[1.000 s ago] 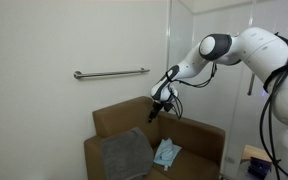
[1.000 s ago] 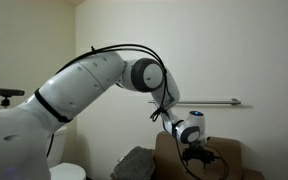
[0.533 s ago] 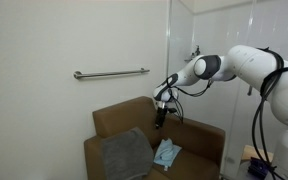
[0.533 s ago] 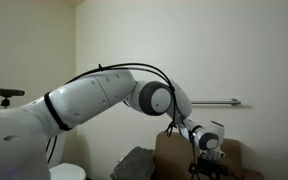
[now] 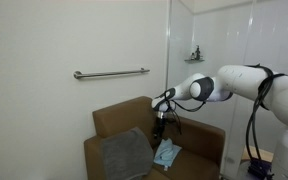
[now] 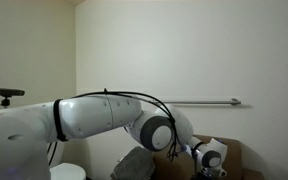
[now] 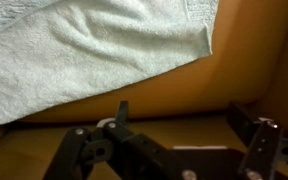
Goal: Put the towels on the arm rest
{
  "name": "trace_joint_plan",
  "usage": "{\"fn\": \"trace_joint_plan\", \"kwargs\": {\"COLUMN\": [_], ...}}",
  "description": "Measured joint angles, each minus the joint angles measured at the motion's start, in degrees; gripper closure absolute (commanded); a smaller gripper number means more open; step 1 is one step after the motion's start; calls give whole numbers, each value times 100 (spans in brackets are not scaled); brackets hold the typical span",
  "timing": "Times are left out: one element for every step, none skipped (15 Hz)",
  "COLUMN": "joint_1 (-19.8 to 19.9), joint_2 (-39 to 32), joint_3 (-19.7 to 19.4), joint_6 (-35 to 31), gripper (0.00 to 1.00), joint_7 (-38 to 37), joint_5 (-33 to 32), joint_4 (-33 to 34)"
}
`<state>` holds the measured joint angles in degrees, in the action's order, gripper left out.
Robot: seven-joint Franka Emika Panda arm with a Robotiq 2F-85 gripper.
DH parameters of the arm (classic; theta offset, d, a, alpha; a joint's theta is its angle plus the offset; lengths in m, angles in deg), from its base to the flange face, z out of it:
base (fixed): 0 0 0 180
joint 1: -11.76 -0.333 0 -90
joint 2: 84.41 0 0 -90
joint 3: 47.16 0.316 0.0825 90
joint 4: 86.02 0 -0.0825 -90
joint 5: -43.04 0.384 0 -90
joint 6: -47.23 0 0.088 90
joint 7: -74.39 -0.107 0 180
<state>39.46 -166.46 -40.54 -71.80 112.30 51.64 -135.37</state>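
Arm has dropped and reached out over the last second. The elbow is lower, and the black two-finger gripper (image 5: 162, 122) has come down from chair-back height to just above the seat.

- Gripper: in the wrist view (image 7: 169, 135) the fingers are spread wide with nothing between them, only bare cushion. It points down at the seat, which I read as lining up a top-down pinch.
- Crumpled light-blue terry towel (image 5: 167, 153): lies on the brown cushioned worktop (image 5: 189, 160), i.e. the chair seat, toward its back and directly under the gripper. In the wrist view (image 7: 94, 50) its hem sits just ahead of the fingers, not touching them. It is bunched up, so a raised fold should be easy to grab.
- Flat grey towel (image 5: 124, 153): draped over the chair's raised armrest on the side away from the arm. It is well clear of the gripper and also shows in an exterior view (image 6: 134, 165).
- Only the grey towel is on a raised side of the brown armchair (image 5: 134, 112); the blue one is still on the seat.
- Steel grab rail on the wall (image 5: 111, 73) is above the chair back and out of the working path.

Step, as I judge it: final approach to the blue towel. Next is a short descent, then closing on a fold. Main risk is pinching a single thin layer and having it slip on the lift.
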Motion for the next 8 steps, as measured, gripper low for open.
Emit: {"fn": "trace_joint_plan", "kwargs": {"joint_1": [-46, -79, -92, -88, -75, -65, -47, -25], "joint_2": [-157, -296, -358, -374, -375, -375, -375, -375], "joint_3": [-19, -36, -64, -92, -120, -160, -185, -201], "joint_6": [0, 2, 1, 1, 1, 2, 2, 3], "gripper": [0, 0, 0, 0, 0, 0, 0, 0], "joint_7": [-174, -368, -557, -740, -913, -1065, -1191, -1287], "joint_5": [0, 0, 4, 9, 16, 25, 33, 45], "joint_4": [154, 286, 314, 299, 284, 277, 270, 261]}}
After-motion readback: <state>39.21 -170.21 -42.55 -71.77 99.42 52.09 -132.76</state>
